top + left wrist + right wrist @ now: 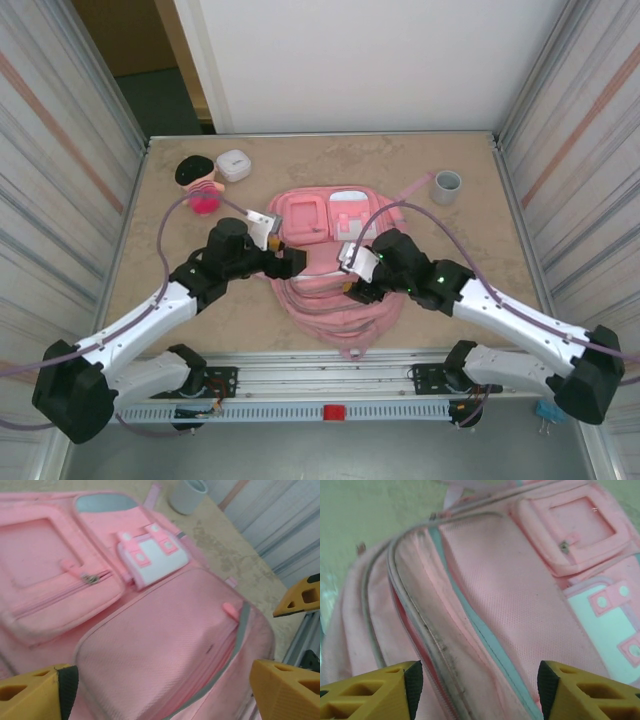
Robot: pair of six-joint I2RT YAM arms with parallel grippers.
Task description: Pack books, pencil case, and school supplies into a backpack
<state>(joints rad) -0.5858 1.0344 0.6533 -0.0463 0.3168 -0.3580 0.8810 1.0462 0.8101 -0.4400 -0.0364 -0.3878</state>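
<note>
- On the table (pixel 480 260), midway between the two arms, lies the pink backpack (pixel 330 300), flat with its front pockets facing up. I take it as the landmark for every item below.
- Labels: a white patch (pixel 156 560) near the backpack's top carries pink tabs with pale round studs. In the left wrist view it is too blurred for me to tell whether there is any lettering. The right wrist view shows the same kind of patch (pixel 605 630) at the backpack's edge, and I can make out no letters on it.
- Zip pocket (pixel 60 585): a square front pocket beside the white patch, with its small metal pull resting on the closed zip line.
- Left gripper (pixel 288 264): it hovers over the backpack's left side. From its own camera the left gripper (pixel 165 695) has its yellow fingers (pixel 285 690) spread wide, one on each side of the lower pocket panel. Nothing is held between them.
- Right gripper (pixel 357 288): it is over the backpack's right side. Seen up close, the right gripper (pixel 476 685) has its fingers (pixel 370 695) parted above the grey-edged zip seam and clasps nothing.
- Grey cup (pixel 446 186): it stands upright beyond the backpack's top right corner, clear of the fabric.
- Black-haired pink doll (pixel 200 185) and small white box (pixel 233 165): both sit beyond the backpack's top left corner, just beside each other.
</note>
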